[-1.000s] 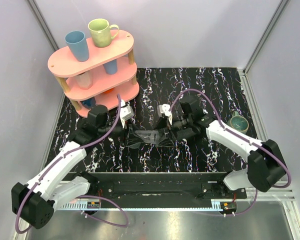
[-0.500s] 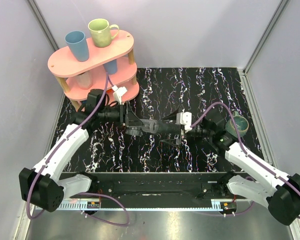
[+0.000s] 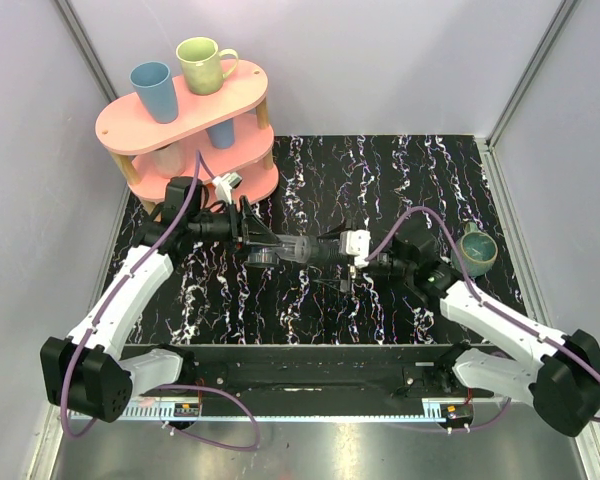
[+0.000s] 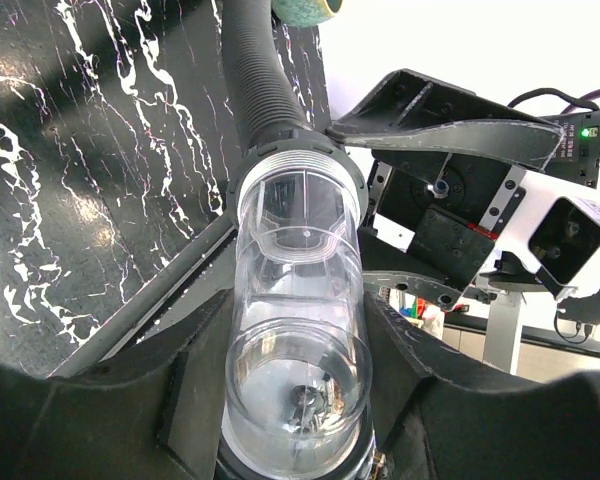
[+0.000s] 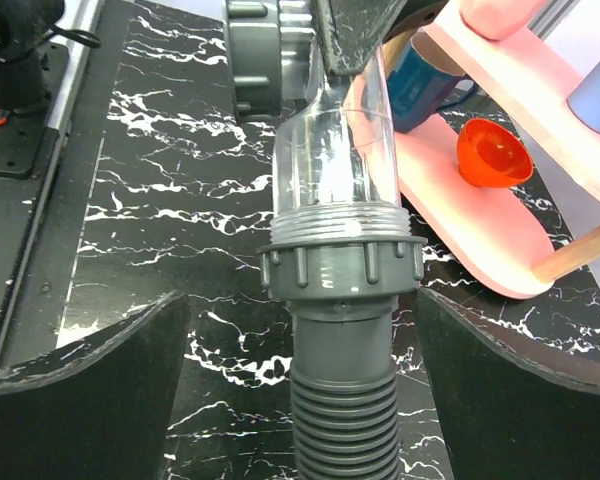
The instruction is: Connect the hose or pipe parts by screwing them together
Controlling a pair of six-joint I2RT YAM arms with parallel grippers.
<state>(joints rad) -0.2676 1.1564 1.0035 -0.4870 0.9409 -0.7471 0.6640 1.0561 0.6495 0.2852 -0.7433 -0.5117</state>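
Top external: fixed, high behind arm bases [image 3: 310,375], tilted down, far; covers whole marbled table [image 3: 400,170]. Left wrist: close-up past left gripper's fingers [image 4: 90,410], faces right arm [image 4: 460,200]. Right wrist: close-up between right gripper's fingers [image 5: 80,390], faces opposite way, toward pink shelf [image 5: 500,230]. All 3 share clear fitting [image 5: 335,160] meeting hose collar [image 5: 342,270]; 2 wrist views take joint from opposite ends. Shelf also in top external.
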